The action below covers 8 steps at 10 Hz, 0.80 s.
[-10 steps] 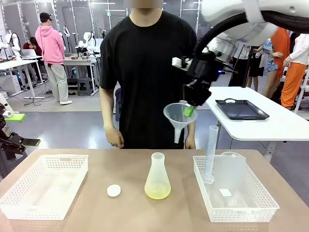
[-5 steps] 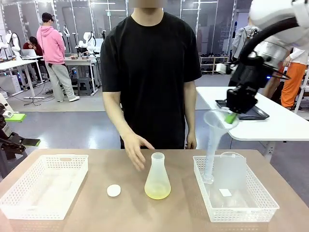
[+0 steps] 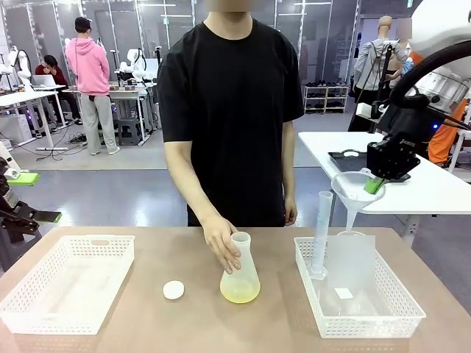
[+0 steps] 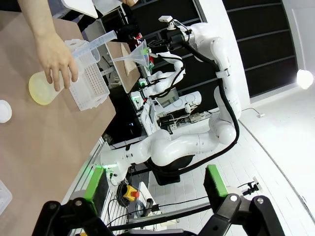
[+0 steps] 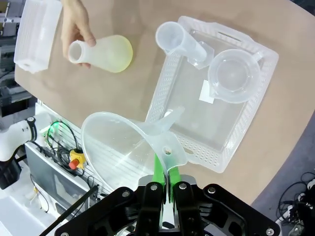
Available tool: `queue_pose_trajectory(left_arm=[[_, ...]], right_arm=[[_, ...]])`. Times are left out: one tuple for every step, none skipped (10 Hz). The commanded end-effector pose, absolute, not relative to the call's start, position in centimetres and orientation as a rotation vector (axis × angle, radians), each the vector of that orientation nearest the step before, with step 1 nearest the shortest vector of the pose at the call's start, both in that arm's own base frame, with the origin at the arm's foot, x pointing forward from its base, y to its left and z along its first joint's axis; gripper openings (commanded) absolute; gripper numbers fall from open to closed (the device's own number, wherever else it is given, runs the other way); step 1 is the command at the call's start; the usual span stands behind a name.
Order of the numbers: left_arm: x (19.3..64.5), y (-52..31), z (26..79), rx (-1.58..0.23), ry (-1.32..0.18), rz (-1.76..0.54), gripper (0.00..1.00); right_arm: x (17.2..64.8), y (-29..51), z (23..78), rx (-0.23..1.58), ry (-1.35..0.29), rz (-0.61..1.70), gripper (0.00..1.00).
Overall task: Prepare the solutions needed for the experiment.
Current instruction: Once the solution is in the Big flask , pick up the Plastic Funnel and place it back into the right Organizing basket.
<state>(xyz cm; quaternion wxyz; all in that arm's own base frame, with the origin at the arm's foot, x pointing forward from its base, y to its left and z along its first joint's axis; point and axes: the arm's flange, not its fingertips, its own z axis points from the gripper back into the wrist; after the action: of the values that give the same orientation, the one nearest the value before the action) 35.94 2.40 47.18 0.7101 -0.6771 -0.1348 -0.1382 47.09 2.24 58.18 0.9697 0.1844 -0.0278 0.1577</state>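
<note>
The solution is a shallow pale yellow layer in the bottom of a translucent conical flask standing mid-table, also seen as the flask from above. A person's hand grips the flask's neck. My right gripper is shut on the rim tab of a clear funnel, held in the air above the right basket. From the right wrist, the funnel hangs over that basket's near edge. Off the table's left side my left gripper is open and holds nothing.
The right basket holds a tall graduated cylinder and a clear beaker. A white basket sits at the table's left. A small white disc lies left of the flask. The person stands at the far edge.
My right gripper carried the funnel rightward and down, from above the flask to over the right basket. The person's hand reached in and took hold of the flask's neck.
</note>
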Motion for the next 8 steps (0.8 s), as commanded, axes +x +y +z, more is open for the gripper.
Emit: queue_pose_trajectory(left_arm=[[35.9, 2.4, 47.4, -1.507, -0.296, -0.318, 1.0], [35.9, 2.4, 47.4, -1.507, -0.296, -0.318, 1.0], [35.9, 2.4, 47.4, -1.507, -0.296, -0.318, 1.0], [35.9, 2.4, 47.4, -1.507, -0.296, -0.318, 1.0], [35.9, 2.4, 47.4, -1.507, -0.296, -0.318, 1.0], [35.9, 2.4, 47.4, -1.507, -0.296, -0.318, 1.0], [35.9, 2.4, 47.4, -1.507, -0.296, -0.318, 1.0], [35.9, 2.4, 47.4, -1.507, -0.296, -0.318, 1.0]], right_arm=[[47.0, 2.5, 57.6, 0.372, -0.021, 0.253, 0.0], [47.1, 2.2, 58.2, 0.373, -0.056, 0.319, 0.0], [47.1, 2.2, 58.2, 0.373, -0.056, 0.319, 0.0], [47.1, 2.2, 57.9, 0.374, -0.047, 0.303, 0.03], [47.2, 3.2, 56.4, 0.39, -0.009, 0.291, 0.03], [47.0, 4.2, 55.0, 0.418, 0.042, 0.273, 0.03], [46.7, 5.1, 53.6, 0.421, 0.102, 0.228, 0.03], [46.4, 5.7, 52.3, 0.426, 0.138, 0.2, 0.03]])
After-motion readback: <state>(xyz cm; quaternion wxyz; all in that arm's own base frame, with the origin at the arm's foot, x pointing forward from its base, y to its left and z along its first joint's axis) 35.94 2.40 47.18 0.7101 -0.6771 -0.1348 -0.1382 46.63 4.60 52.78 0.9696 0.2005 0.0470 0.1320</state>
